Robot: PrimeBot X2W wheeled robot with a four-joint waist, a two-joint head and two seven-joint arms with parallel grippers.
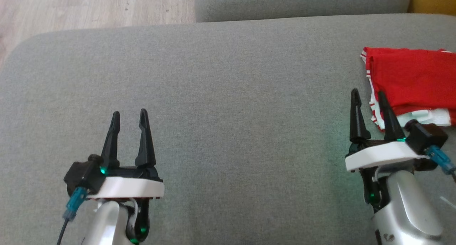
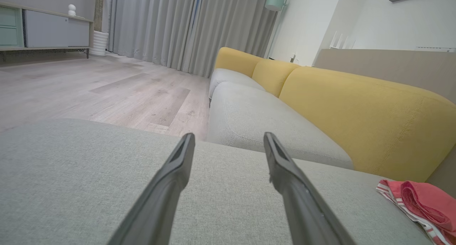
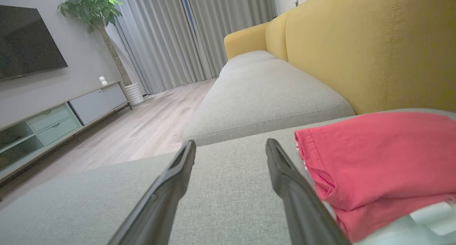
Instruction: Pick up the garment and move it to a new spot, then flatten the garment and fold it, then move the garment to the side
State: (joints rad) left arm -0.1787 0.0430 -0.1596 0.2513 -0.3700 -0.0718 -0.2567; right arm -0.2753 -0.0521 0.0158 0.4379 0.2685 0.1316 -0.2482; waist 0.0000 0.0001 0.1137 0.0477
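A: Big gray sofa seat point(image 1: 228, 95), w/ wood floor point(image 1: 71, 6) past its far L corner. What's on the L?
B: The left gripper point(image 1: 129, 112). It's low over the seat, its two dark fingers spread wide, nothing between them.
A: Why there?
B: I think it's just out of the way, b/c the cloth is well apart from it.
A: What's the seat like?
B: Rough woven stuff, soft and flat, w/ round corners. Behind it, in the left wrist view, is a puffy yellow backrest point(image 2: 356, 113) w/ a sewn seam.
A: And on the R?
B: The right gripper point(image 1: 368, 92), fingers spread too, holding nothing. They're long, pointy and hard. It sits just beside the garment point(image 1: 413, 81).
A: Touching it?
B: Can't tell. One finger lies over the cloth's edge in the head view, but it may be just above it.
A: Where's the garment exactly?
B: Far R side of the seat, near the yellow back. It's red, thin and floppy, w/ white stripes on the hem. It lies in neat layers, so prob folded.
A: Why over there?
B: My guess: it's folded and put to the side, so the job looks about done.
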